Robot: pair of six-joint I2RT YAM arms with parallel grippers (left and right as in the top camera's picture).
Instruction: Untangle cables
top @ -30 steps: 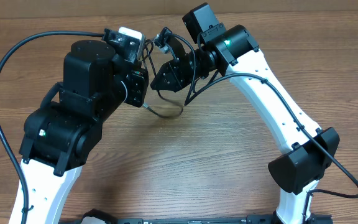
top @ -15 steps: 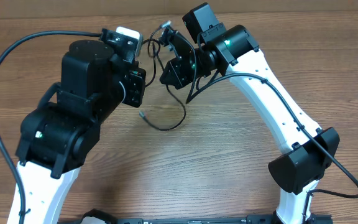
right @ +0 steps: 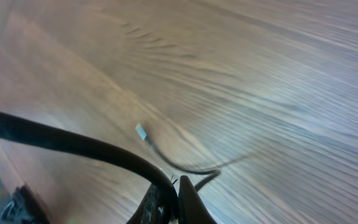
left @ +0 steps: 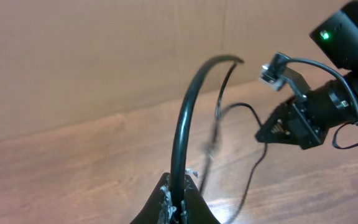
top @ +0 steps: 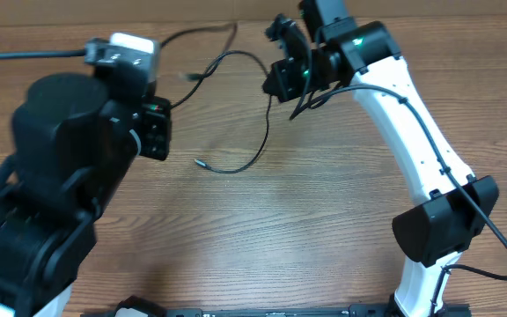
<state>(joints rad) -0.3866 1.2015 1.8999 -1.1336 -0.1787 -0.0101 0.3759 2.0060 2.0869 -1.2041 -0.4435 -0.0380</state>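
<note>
Black cables; brown wood-grain table; black-and-white arms.

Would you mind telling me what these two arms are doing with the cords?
Two robot arms are working on some thin black cords. The left claw is shut on one cord that arches up from it, and the right claw is shut on the same one. A loose end with a small plug lies on the wooden table. The cord appears to run between the two arms, so the untangling doesn't look finished.
</note>
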